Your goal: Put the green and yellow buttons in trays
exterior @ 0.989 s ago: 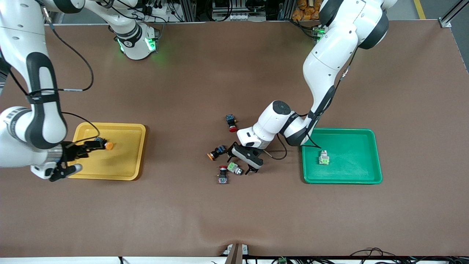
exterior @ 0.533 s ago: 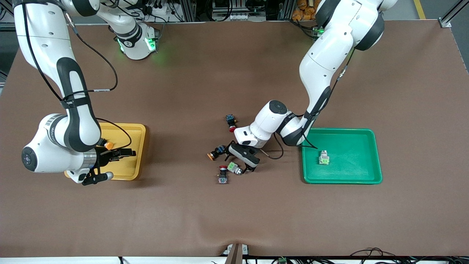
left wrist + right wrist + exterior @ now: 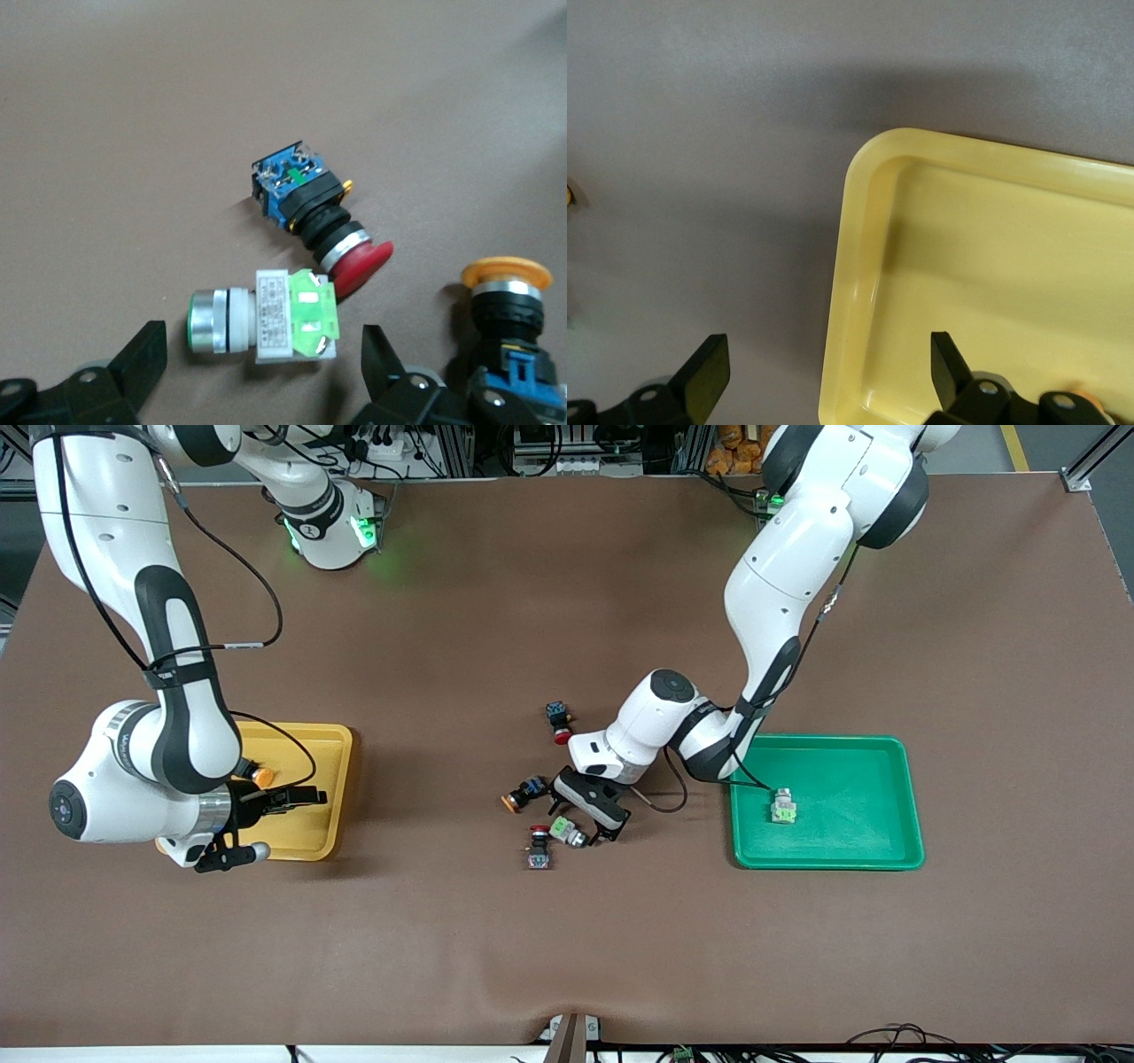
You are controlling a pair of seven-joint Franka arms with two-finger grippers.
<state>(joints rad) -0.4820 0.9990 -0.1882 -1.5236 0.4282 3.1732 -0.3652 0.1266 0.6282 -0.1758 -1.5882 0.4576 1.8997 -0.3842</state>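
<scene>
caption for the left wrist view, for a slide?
Open left gripper straddling a green button on the table, red-capped switch touching it.

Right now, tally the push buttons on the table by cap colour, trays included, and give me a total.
Green buttons: 2, one in the green tray, one on the table mat.
Orange-yellow buttons: 2, one in the yellow tray, one on the mat.
Red buttons: 2, both on the mat.
Total: 6

red-capped switch (image 3: 323,221) touching green button (image 3: 266,316), yellow button (image 3: 509,314) just beside left claw (image 3: 264,363)
</scene>
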